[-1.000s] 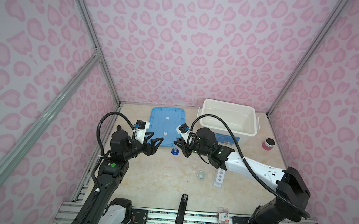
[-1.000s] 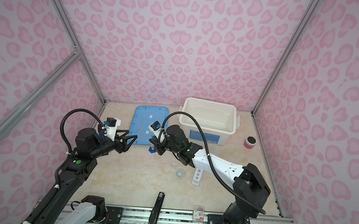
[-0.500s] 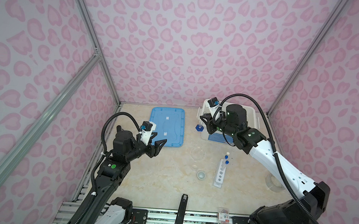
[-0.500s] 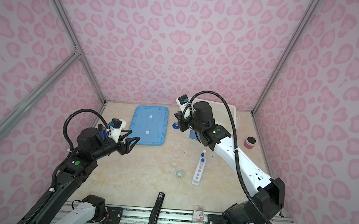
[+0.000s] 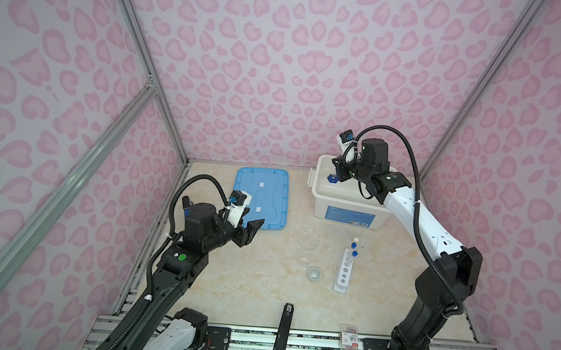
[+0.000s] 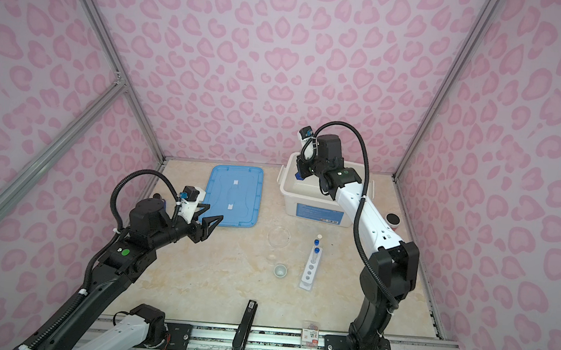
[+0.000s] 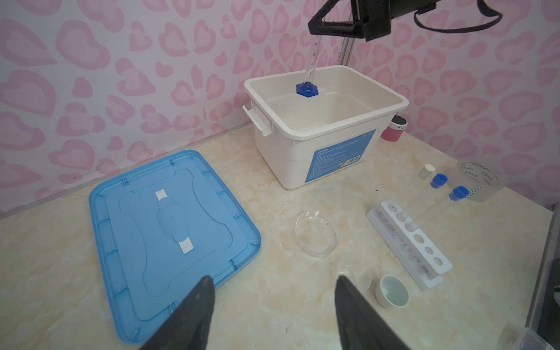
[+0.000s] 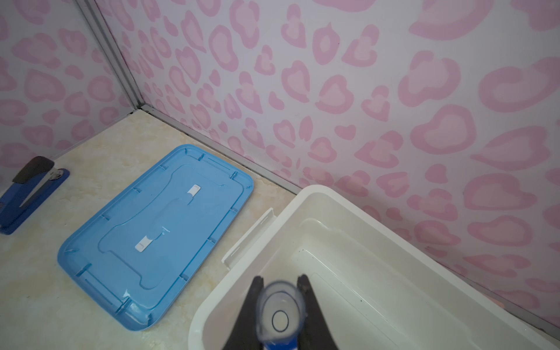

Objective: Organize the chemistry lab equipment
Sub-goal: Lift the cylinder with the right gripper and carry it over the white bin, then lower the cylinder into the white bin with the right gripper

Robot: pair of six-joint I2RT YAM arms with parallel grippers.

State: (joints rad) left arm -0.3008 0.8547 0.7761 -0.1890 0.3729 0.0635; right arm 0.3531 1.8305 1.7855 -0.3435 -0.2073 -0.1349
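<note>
Right gripper [image 8: 280, 285]: clamped on cylinder [image 7: 306, 90], upright, base over bin [image 7: 285, 157], by its left rim.
Left gripper [image 7: 274, 281]: wide, empty, well short of bin.
Risk: base may clip the rim, or an early release could tip and crack the glass.

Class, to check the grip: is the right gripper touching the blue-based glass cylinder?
Touching. Right wrist view shows the right gripper pressed against both sides of the cylinder.

Black-and-white arms [image 5: 417, 222] carry ribbed black cables [image 5: 202, 177].
</note>
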